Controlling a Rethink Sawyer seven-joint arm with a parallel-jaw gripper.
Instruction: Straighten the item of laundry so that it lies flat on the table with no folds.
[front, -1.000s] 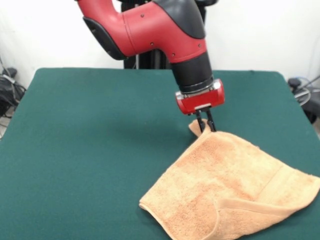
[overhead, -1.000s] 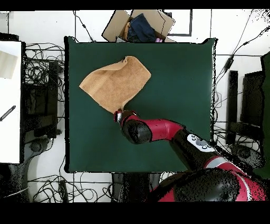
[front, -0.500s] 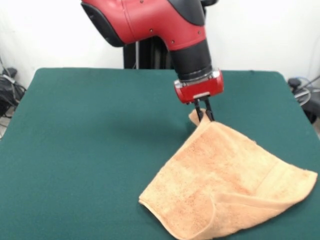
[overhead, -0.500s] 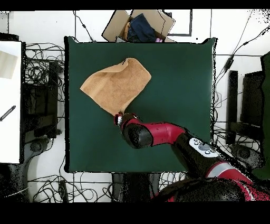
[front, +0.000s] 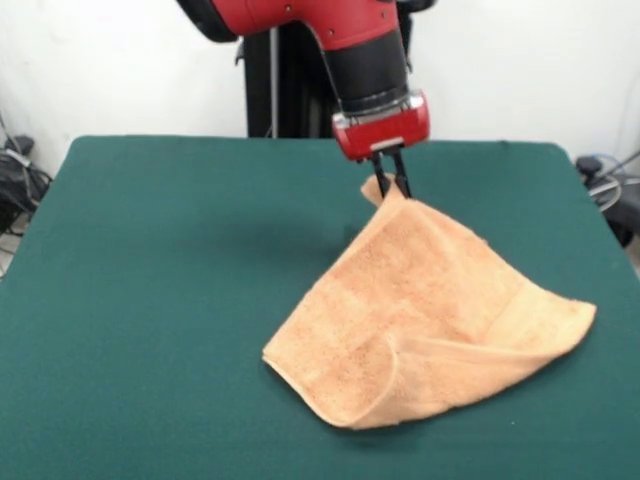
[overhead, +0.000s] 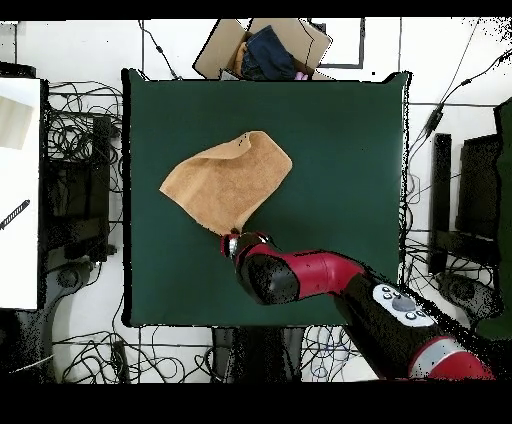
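Note:
The peach-orange towel (front: 430, 320) lies on the dark green table (front: 160, 300), right of centre in the front view. My gripper (front: 392, 188) is shut on the towel's far corner and holds it lifted, so the cloth slopes down from the corner. The towel's near edge is folded over in a thick roll. In the overhead view the towel (overhead: 225, 180) lies in the table's upper left part, with my gripper (overhead: 231, 240) at its lower corner and the table (overhead: 340, 180) bare to the right.
An open cardboard box (overhead: 262, 48) with dark cloth inside stands beyond the table's top edge in the overhead view. Cables lie on the floor around the table. A white surface (overhead: 18, 190) stands at the left.
My gripper has pulled back toward the robot's base with the towel corner. The towel has slid after it across the table, and its near fold has dragged along.

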